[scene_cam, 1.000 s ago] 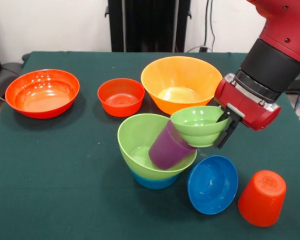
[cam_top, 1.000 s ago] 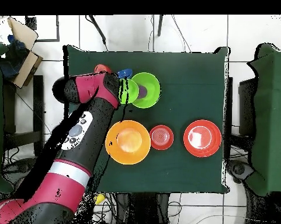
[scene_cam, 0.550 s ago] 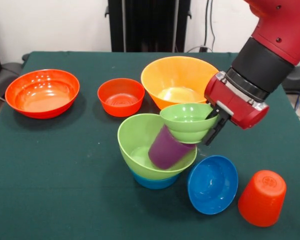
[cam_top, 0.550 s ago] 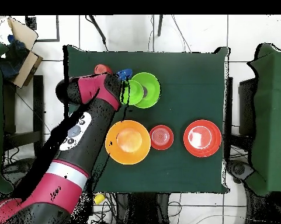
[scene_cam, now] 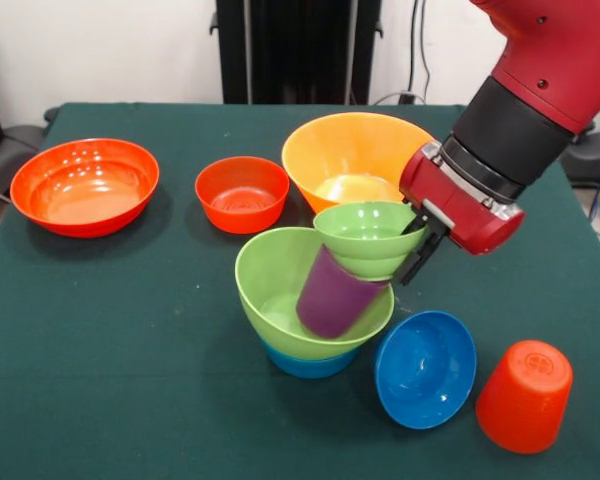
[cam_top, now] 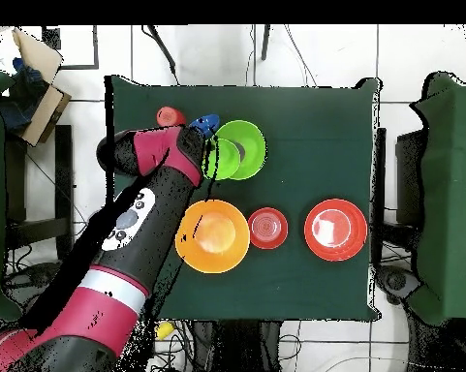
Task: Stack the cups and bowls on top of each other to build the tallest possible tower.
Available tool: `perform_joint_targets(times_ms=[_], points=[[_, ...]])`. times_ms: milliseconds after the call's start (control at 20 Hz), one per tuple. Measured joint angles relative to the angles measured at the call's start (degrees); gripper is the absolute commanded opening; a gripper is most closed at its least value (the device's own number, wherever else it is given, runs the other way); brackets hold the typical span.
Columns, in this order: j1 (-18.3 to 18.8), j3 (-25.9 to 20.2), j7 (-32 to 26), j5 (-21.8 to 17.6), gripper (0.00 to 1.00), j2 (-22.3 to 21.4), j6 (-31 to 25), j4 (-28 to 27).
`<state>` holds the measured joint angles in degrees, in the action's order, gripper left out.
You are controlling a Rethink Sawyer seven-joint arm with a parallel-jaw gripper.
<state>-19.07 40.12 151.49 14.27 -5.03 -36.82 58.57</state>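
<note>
Gripper clamped on the right rim of the small green bowl, held directly over the tilted purple cup, apparently touching it. Cup leans inside the large green bowl, nested on the light blue bowl. Dark blue bowl and orange-red cup near right.

My front camera sits low and close across the bench, facing the arm, which enters from upper right. It crops the bench's near edge. My overhead camera hangs high, looking straight down; it takes in the whole bench, tiled floor around it, and the arm reaching up from bottom left. Both share the green top and bowls; the large yellow-orange bowl anchors the half-turn between them.
</note>
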Motion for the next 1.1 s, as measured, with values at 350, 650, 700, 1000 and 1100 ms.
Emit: perform_joint_targets(times_ms=[350, 650, 700, 1000, 1100], points=[[-0.1, 0.0, 0.0, 1.6, 0.0, 0.0, -2.5, 0.4], [-0.4, 1.5, 0.0, 1.7, 0.0, 0.9, -2.8, 0.4], [-0.4, 1.9, 0.0, 1.7, 0.0, 1.1, -2.8, 0.4], [-1.0, 6.8, 0.0, 1.7, 0.0, 4.0, -2.8, -0.3], [-1.0, 7.7, 0.0, 1.7, 0.0, 4.6, -2.7, -0.5]])
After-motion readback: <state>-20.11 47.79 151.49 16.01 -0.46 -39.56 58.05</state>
